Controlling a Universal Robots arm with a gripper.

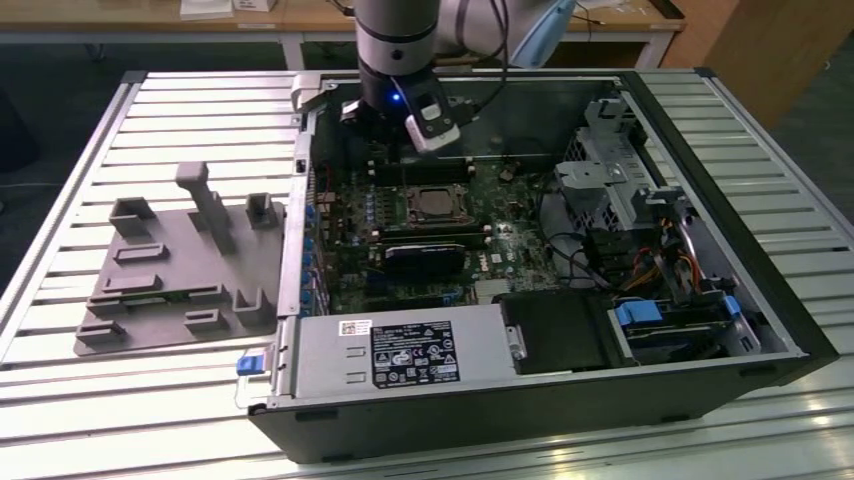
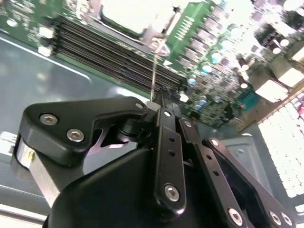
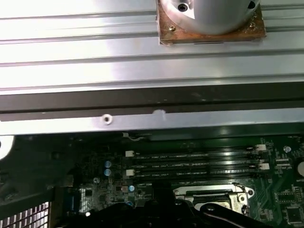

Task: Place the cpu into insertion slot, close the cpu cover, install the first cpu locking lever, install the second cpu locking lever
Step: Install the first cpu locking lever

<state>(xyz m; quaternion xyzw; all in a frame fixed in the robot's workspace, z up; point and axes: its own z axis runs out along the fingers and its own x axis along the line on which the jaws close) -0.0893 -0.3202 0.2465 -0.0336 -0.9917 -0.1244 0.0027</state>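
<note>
Inside the computer case, claw: fingers pressed together, tips at a thin locking lever.
cpu: seated in the insertion slot, just beyond the claw tips, past the memory slots.
cpu cover: lying flat over the slot, framing the chip.

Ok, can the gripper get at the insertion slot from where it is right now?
Probably yes. The gripper hangs inside the open case close to the insertion slot, by the low memory slots beside it, and nothing taller seems to stand between them.
</note>
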